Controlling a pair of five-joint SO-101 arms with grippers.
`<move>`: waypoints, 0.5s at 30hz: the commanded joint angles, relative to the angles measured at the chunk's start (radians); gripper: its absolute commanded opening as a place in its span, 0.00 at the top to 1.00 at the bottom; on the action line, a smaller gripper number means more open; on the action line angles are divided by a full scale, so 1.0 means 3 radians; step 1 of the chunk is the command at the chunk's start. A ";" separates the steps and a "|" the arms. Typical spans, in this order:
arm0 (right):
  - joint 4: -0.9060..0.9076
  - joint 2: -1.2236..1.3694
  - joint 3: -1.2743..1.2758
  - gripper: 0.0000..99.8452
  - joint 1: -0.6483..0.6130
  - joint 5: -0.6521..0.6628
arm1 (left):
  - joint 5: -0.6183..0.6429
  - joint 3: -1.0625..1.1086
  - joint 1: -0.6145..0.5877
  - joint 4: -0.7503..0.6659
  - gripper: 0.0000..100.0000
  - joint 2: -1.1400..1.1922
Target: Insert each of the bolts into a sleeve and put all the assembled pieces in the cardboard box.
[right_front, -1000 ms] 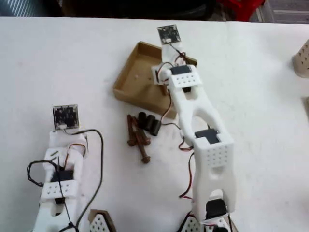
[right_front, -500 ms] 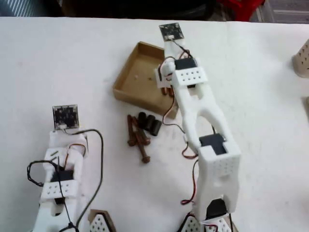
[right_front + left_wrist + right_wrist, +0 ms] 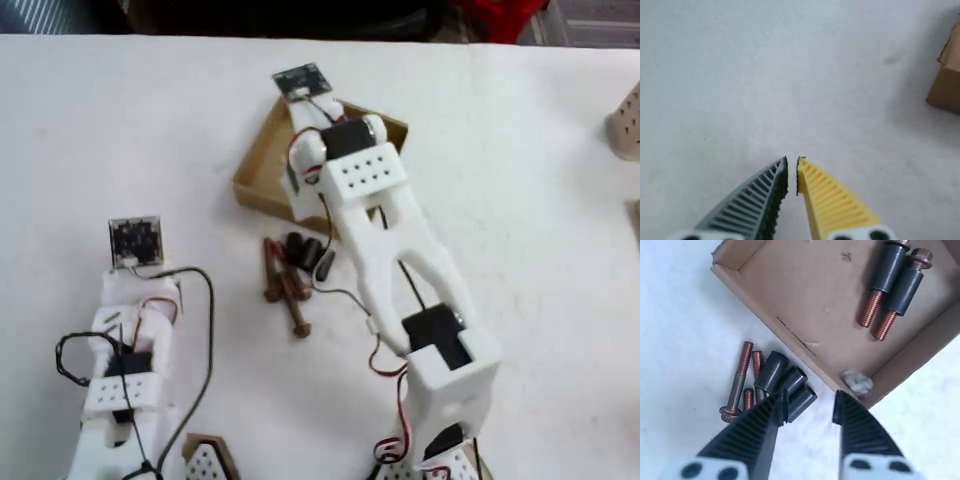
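In the right wrist view my right gripper (image 3: 810,400) hangs open over the near wall of the cardboard box (image 3: 805,295). Two assembled pieces, a bolt in a black sleeve (image 3: 886,277) and a second one (image 3: 905,290), lie inside the box. Just outside the wall lie three loose copper bolts (image 3: 740,377) and black sleeves (image 3: 785,382). From above, the right arm (image 3: 360,180) covers most of the box (image 3: 258,165), with the bolts (image 3: 285,285) and sleeves (image 3: 305,250) on the table beside it. My left gripper (image 3: 791,165) is shut over bare table, holding nothing.
The left arm (image 3: 125,340) rests at the table's front left, away from the parts. A corner of the box (image 3: 947,75) shows far off in the left wrist view. A beige perforated object (image 3: 625,120) stands at the table's right edge.
The right arm has swung left across the box, from its right side to over its left and near part. The left arm, bolts and sleeves have not moved.
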 commanded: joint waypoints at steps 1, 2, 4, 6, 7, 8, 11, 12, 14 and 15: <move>-0.0156 -0.0207 -0.0046 0.99 -0.0084 0.0020 | -0.0036 0.0000 0.0074 0.0020 0.94 -0.0064; -0.0192 -0.0207 -0.0005 0.97 -0.0100 0.0020 | -0.0036 0.0000 0.0074 0.0020 0.94 -0.0064; -0.0304 -0.0207 0.0148 0.94 -0.0151 0.0020 | -0.0036 0.0000 0.0074 0.0020 0.94 -0.0064; -0.0407 -0.0212 0.0327 0.94 -0.0222 0.0020 | -0.0036 0.0000 0.0074 0.0020 0.94 -0.0064; -0.0463 -0.0212 0.0430 0.94 -0.0243 0.0020 | -0.0036 0.0000 0.0074 0.0020 0.94 -0.0064; -0.0550 -0.0212 0.0542 0.94 -0.0269 0.0020 | -0.0036 0.0000 0.0074 0.0020 0.94 -0.0064; -0.0969 -0.0228 0.0885 0.94 -0.0299 0.0020 | -0.0036 0.0000 0.0074 0.0020 0.94 -0.0064; -0.1123 -0.0233 0.0982 0.94 -0.0294 0.0020 | -0.0036 0.0000 0.0074 0.0020 0.94 -0.0064; -0.1337 -0.0222 0.1125 0.94 -0.0284 0.0020 | -0.0036 0.0000 0.0074 0.0020 0.94 -0.0064; -0.1409 -0.0212 0.1187 0.94 -0.0299 0.0020 | -0.0036 0.0000 0.0074 0.0020 0.94 -0.0064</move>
